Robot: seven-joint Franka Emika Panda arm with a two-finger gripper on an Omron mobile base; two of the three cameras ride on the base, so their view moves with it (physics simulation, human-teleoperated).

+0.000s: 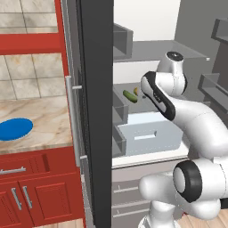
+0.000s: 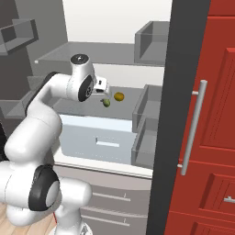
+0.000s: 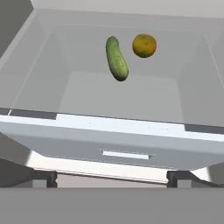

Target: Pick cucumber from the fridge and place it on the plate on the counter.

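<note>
Reaching into the tall dark grey fridge (image 1: 95,111), the two-finger gripper (image 3: 112,177) is wide open and holds nothing. The small dark green cucumber (image 3: 117,58) lies just beside a round orange-yellow fruit (image 3: 144,45). The fingers could bump that fruit or make the cucumber roll away.

we see a marbled stone counter (image 1: 44,120), a smooth glossy blue plate (image 1: 14,128), and a brushed-metal fridge handle (image 2: 194,128).

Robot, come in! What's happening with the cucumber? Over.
Jaws open, empty, above the drawer. Cucumber lying on the fridge shelf, untouched. Round orange fruit beside it, not touching. Over.
</note>
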